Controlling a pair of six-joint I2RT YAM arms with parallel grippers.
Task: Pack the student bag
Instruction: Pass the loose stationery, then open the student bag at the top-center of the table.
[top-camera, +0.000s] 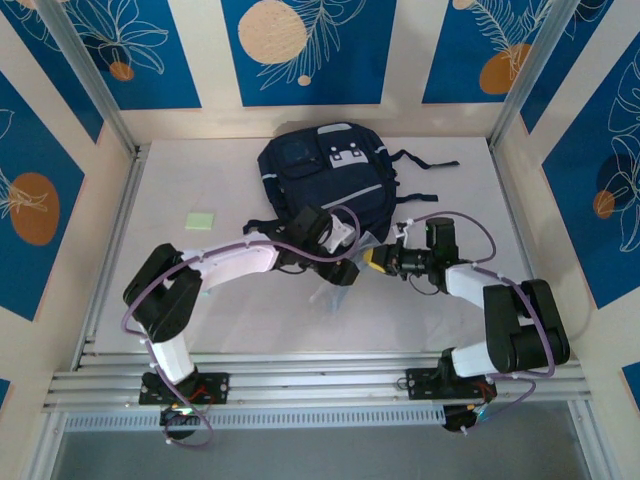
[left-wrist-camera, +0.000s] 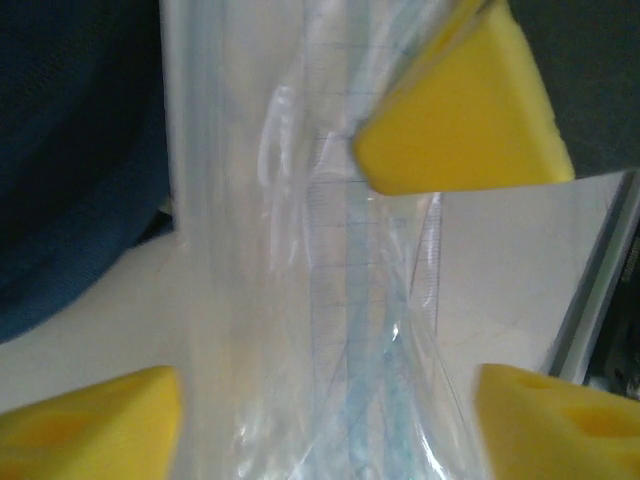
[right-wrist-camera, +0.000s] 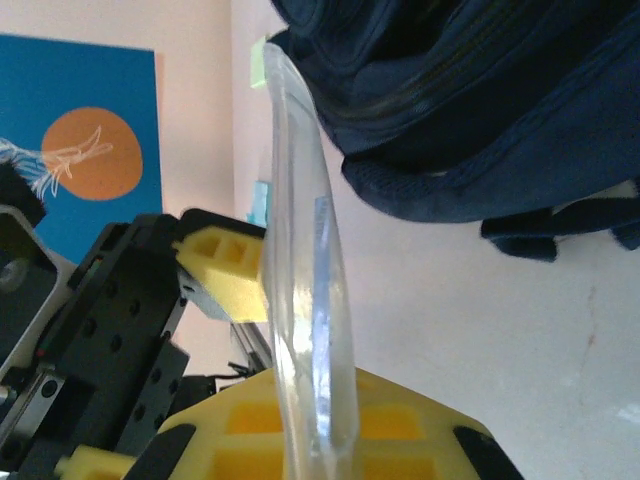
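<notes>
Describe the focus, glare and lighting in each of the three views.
Top view: even, bright light, faint shadows; the bag reads dark with little detail. Left wrist view: the fingers are blurred, and glare streaks the clear pouch. Right wrist view: the pouch glints and is soft up close; the bag's fabric is sharper.

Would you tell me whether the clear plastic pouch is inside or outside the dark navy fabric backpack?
Outside: the clear plastic pouch stands beside the navy backpack, clamped in the right gripper.
</notes>
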